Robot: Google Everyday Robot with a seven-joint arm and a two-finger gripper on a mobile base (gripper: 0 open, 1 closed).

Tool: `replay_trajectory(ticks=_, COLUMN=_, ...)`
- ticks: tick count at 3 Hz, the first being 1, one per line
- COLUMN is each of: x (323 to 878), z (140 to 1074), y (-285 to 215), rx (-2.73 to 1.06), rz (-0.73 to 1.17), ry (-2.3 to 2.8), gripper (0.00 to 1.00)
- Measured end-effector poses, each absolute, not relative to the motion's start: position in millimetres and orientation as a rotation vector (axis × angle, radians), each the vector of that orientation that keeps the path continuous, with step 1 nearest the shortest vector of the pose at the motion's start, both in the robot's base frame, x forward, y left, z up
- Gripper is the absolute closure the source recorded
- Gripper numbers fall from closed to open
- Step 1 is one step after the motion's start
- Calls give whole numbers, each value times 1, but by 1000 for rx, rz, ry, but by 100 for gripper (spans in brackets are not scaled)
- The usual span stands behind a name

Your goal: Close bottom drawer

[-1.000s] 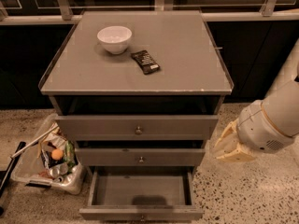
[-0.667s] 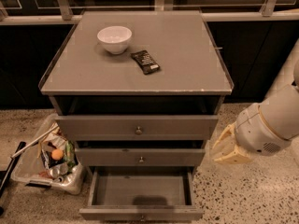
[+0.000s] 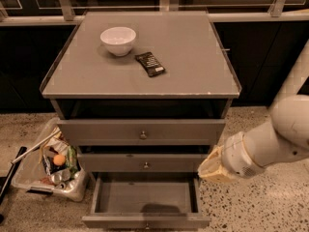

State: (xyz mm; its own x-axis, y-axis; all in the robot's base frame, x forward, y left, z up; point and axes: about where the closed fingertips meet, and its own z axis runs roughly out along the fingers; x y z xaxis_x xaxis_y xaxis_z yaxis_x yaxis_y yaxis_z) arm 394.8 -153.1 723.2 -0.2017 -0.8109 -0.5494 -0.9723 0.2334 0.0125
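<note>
Counter: the flat grey top of the cabinet (image 3: 193, 57), with a low raised lip along its left and right edges; it is chipped slightly near the front right corner.
Bowl: a white bowl (image 3: 118, 40) stands upright near the back left corner of the counter.
Packet: a dark snack packet (image 3: 150, 64) lies flat just beside the bowl, toward the middle of the counter, turned at an angle to the front edge.
Top drawer: the tallest grey front (image 3: 142, 131) sits below the counter's front edge, with a dark gap above it.
Middle drawer: a narrower grey front (image 3: 145, 162) with a small round knob sits below the top one.
Bottom drawer: the bottom drawer (image 3: 145, 197) is pulled well out past the counter's front edge. Its shallow tray is exposed, with only a shadow inside, and its thin front faces the camera.
Gripper: the gripper (image 3: 210, 167) hangs low beneath the counter's front right corner. It is just beside the right end of the middle drawer and above the right rear corner of the open tray; contact with either cannot be judged.
Gripper state: it cannot be told from this view.
Arm: the white arm (image 3: 275, 139) reaches in from the right, outside the counter's right edge.
Bin: a clear bin (image 3: 29, 178) of rubbish, with an orange ball (image 3: 59, 159) in it, stands on the speckled floor (image 3: 260, 207) beyond the counter's left edge.
</note>
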Motion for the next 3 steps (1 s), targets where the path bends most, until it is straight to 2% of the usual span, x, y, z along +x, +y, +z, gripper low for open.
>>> replay_trajectory(ticks=2, x=422, z=659, y=-155, rx=-1562, rz=391, ry=1968, gripper=100)
replay_trajectory(ticks=3, x=428, z=608, y=-176, rx=-1520, rz=385, ry=2035, gripper=100)
